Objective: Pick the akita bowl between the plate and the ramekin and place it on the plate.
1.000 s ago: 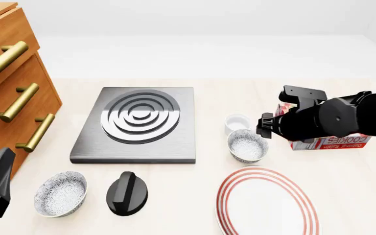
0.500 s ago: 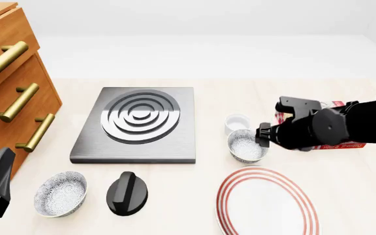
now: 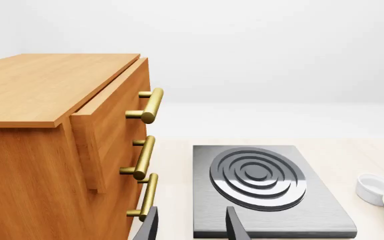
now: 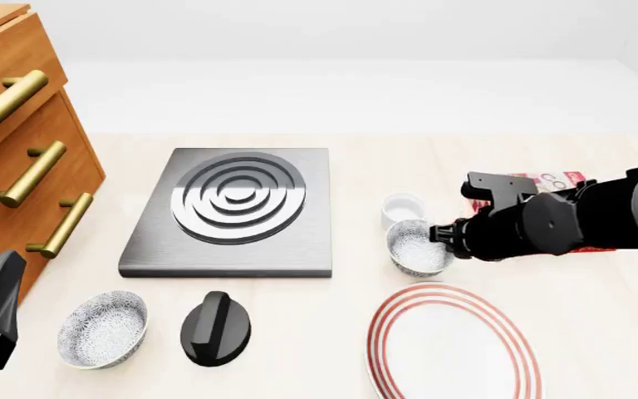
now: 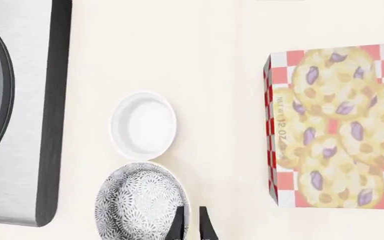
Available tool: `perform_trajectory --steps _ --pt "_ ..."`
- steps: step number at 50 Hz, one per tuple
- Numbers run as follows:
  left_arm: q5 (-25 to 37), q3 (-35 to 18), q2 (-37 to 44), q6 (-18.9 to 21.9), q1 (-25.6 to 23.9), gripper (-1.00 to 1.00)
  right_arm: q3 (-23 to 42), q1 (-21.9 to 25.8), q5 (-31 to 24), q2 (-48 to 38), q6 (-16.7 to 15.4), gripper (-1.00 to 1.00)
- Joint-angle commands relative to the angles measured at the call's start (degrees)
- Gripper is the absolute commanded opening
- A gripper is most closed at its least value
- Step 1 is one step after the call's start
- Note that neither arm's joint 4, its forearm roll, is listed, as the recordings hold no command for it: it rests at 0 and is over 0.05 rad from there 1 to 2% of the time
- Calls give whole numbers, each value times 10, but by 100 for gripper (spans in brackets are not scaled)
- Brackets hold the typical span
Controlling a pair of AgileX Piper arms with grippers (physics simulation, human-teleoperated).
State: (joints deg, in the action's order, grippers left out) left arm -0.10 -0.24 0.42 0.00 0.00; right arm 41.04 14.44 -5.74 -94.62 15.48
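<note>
Small round akita bowl point(image 4: 417, 248) with a speckled grey-white inside and a fine dark-and-white outside: on the tabletop, between the tiny plain white ramekin point(image 4: 404, 207) just behind it and the large flat white plate point(image 4: 452, 345) with thin red rings in front. Not yet lifted.

Right gripper point(image 5: 192, 222) at the bowl's rim on the cookie-box side, fingers drawn close with only a thin slit between — seemingly astride the wall, though actual pinch on it impossible to confirm. Left gripper point(image 3: 190, 225) idle near the wooden drawer cabinet point(image 3: 58, 150), fingers apart, nothing between them.

Likely trouble from here:
- A thin rim hold at one edge — bowl apt to tilt or swing on lifting, then slip out.
- Ramekin nearly touching the bowl; any sideways drag likely to knock it.
- Red-checked cookie box point(image 5: 335, 125) close beside the right arm, open to a nudge on the swing toward the plate.
- Identical bowl point(image 4: 102, 328) near the left arm irrelevant, best left alone.
</note>
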Motion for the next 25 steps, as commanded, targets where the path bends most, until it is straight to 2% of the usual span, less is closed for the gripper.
perform_trajectory --steps 1,14,25 --pt "0 0 0 0 0 100 -5 2 6 4 -8 -100" --pt "0 0 0 0 0 100 -4 14 -7 33 -1 -100" --pt "0 0 0 0 0 100 16 30 -64 106 -5 -100"
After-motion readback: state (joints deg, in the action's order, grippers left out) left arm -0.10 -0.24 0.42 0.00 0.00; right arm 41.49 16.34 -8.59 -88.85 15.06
